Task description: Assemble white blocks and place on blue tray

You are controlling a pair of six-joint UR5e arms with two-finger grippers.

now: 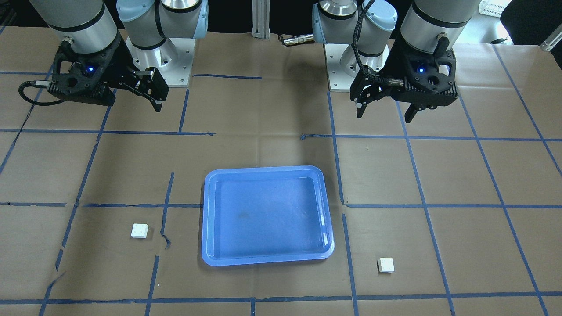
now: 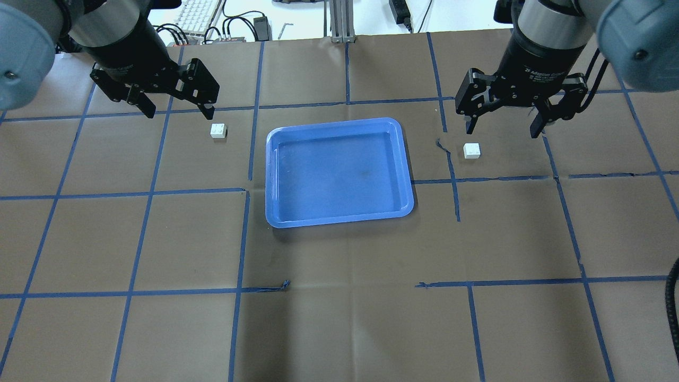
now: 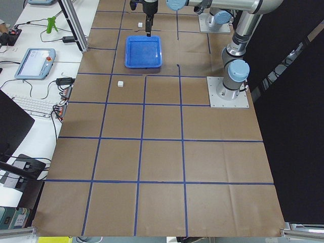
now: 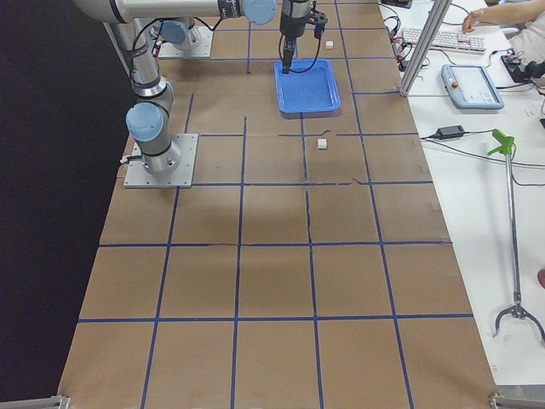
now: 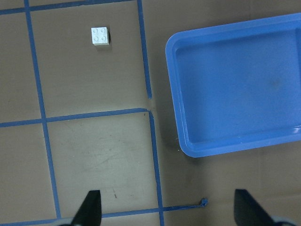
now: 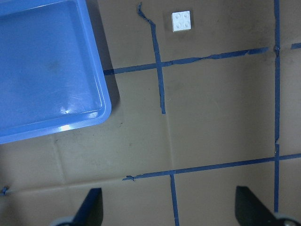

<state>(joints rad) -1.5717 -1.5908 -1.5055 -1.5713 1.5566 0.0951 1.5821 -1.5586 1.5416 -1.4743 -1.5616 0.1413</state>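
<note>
The blue tray (image 2: pixel 339 123) lies empty in the middle of the table, also in the front view (image 1: pixel 263 170). One white block (image 2: pixel 218 130) lies on the paper left of the tray, and it shows in the left wrist view (image 5: pixel 101 36). The other white block (image 2: pixel 471 150) lies right of the tray, and it shows in the right wrist view (image 6: pixel 181 21). My left gripper (image 2: pixel 180 112) is open and empty, held high above the table. My right gripper (image 2: pixel 501 130) is also open and empty, held high. The blocks are apart, studs up.
Brown paper with a blue tape grid covers the table (image 2: pixel 339 297). The two arm bases (image 1: pixel 162 61) stand at the robot's edge. A keyboard, cables and a teach pendant (image 3: pixel 35 61) lie on the side bench beyond the table.
</note>
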